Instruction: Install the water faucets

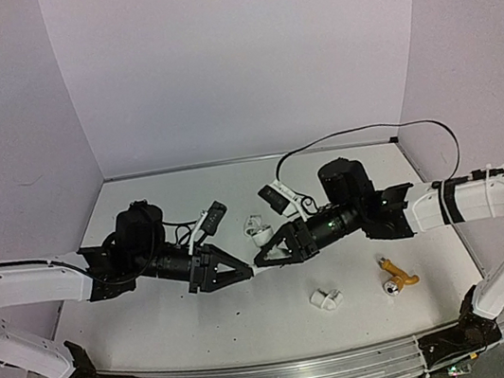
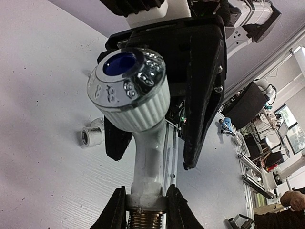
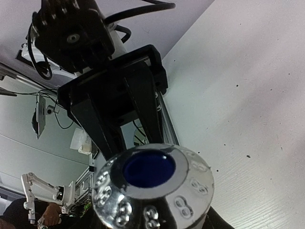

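1 faucet is in hand: the left gripper (image 2: 146,206) has its fingers narrow, clamped on the white faucet (image 2: 145,157) just above its threaded metal end. The faucet sticks out from the jaws, its ribbed knob and blue cap facing the right gripper (image 1: 272,252). That gripper's black fingers (image 2: 202,95) flank the knob, but I cannot tell whether they press on it. Both grippers meet over the middle of the table (image 1: 159,328). From that meeting point, the yellow-gold faucet (image 1: 397,276) lies on the table at 4 o'clock, well apart. 1 white pipe fitting (image 1: 325,299) lies at 5 o'clock, and a 2nd white pipe fitting (image 1: 259,230) sits near at 12 o'clock.
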Robot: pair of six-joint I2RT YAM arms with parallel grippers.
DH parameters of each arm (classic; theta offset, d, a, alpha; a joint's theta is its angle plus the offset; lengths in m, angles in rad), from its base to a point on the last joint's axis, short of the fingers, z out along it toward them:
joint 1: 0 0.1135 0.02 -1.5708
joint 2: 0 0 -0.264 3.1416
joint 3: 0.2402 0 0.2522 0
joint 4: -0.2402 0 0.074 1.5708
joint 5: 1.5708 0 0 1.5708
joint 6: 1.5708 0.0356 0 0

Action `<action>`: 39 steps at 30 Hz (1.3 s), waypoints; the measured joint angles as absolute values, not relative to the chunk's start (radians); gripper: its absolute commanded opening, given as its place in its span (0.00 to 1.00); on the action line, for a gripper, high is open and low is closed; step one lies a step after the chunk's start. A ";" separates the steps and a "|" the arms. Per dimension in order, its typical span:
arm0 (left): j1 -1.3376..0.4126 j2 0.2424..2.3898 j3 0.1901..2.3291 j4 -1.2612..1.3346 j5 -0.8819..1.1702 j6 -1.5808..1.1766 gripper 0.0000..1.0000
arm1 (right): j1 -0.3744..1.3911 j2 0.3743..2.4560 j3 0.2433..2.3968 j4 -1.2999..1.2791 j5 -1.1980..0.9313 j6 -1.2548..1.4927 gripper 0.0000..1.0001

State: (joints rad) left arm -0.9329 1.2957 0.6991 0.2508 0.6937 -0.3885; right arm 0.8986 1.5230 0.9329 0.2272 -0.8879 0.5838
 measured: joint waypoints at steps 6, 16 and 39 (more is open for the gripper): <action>-0.933 1.297 0.700 0.251 0.713 -0.389 0.00 | 0.899 1.545 0.933 0.297 -0.911 0.614 0.38; -0.933 1.303 0.701 0.242 0.723 -0.400 0.00 | 0.900 1.570 0.928 0.338 -0.935 0.621 0.00; -0.936 1.396 0.789 0.152 0.498 -0.451 0.79 | 0.908 1.175 0.834 -0.204 -0.011 0.429 0.00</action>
